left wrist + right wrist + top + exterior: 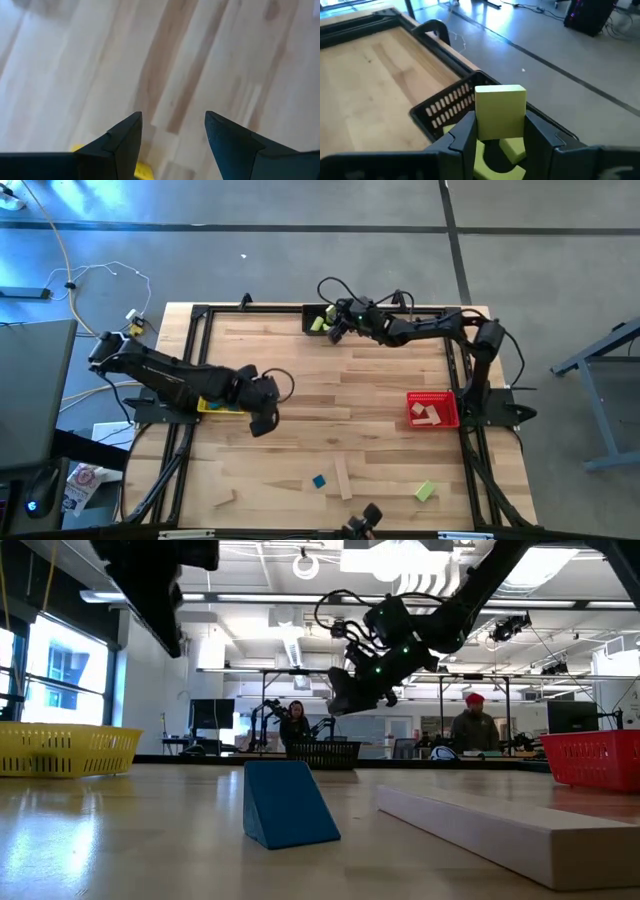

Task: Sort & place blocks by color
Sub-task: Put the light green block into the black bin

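Green block [500,111] clamped in right gripper [497,135] above black bin [451,101]; left gripper [172,132] apart over table.

Nothing to read here, folks: no words, labels, brands or numbers can be made out on anything across all four views.

wooden table [300,370] with black frame rails, yellow bin [222,406] near left edge, red bin [445,421] near right edge, black bin [312,311] at far edge, two people [296,726] in room behind, monitor and cables off the table's left side
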Robot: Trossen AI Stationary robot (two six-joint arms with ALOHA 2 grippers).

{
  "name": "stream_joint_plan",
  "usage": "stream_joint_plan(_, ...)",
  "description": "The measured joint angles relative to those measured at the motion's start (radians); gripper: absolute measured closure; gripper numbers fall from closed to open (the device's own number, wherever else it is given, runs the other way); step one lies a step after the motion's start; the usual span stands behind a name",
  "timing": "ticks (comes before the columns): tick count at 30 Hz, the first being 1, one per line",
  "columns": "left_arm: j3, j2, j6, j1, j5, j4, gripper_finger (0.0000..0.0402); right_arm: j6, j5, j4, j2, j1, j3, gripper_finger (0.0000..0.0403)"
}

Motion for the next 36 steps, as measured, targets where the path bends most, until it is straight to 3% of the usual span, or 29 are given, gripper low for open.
stream_joint_plan(18, -0.061, 0.0, -0.339, -0.362, 0.103, -0.059, 0.0197, 0.106, -0.013, 0.012, 0.006, -0.048, 0.0, 0.0294)
stream_joint_plan(28, -0.122, 0.0, -0.604, -0.496, 0.153, -0.039, 0.0197, 0.175, -0.082, 0.024, 0.007, -0.06, 0.0, 0.0294)
stream_joint_plan(36, -0.123, 0.012, -0.721, -0.594, 0.153, 0.045, 0.0197, 0.197, -0.125, 0.024, 0.039, -0.062, 0.0, 0.0291)
